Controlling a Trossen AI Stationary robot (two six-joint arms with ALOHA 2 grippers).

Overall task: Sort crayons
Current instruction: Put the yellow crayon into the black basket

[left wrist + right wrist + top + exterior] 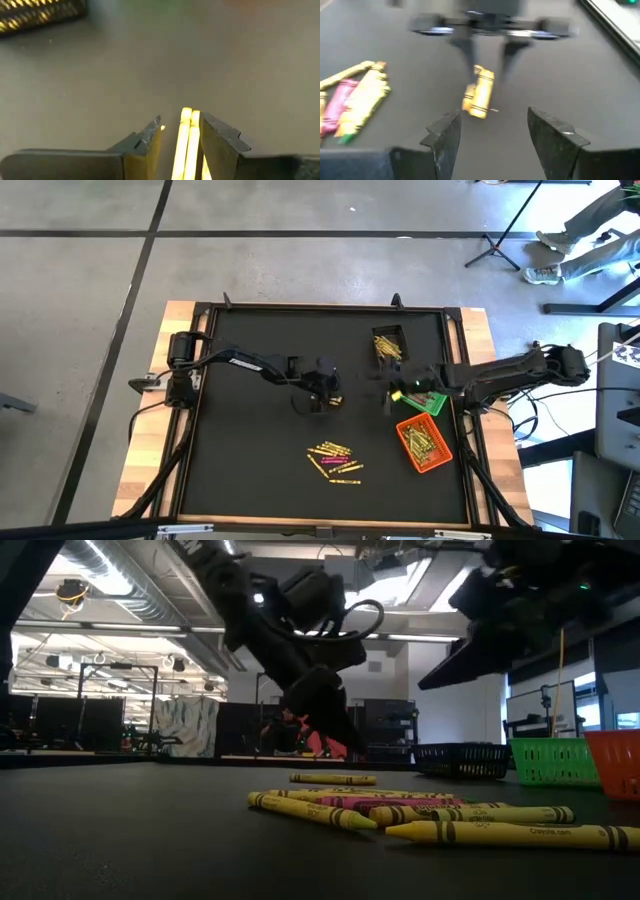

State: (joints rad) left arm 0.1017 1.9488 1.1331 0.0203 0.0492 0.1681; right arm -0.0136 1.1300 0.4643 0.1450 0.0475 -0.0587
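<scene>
Two yellow crayons (480, 92) lie side by side on the black mat, between the open fingers of my left gripper (181, 122), which slants down over them near the table's middle (325, 395). My right gripper (492, 125) hangs open and empty a little to their right (390, 395), pointing at them. A loose pile of yellow and pink crayons (335, 460) lies on the mat nearer the front edge. My left gripper has the two yellow crayons (187, 140) between its open fingers, lying along them and close against one finger (212, 137), with a gap to the other. Whether that finger touches them I cannot tell.
A black bin (388, 343) with yellow crayons stands at the back, right of the middle. A green bin (428, 402) sits beside my right arm. An orange bin (424, 443) holding crayons stands nearer the front right. The mat's raised frame (200, 420) borders the work area.
</scene>
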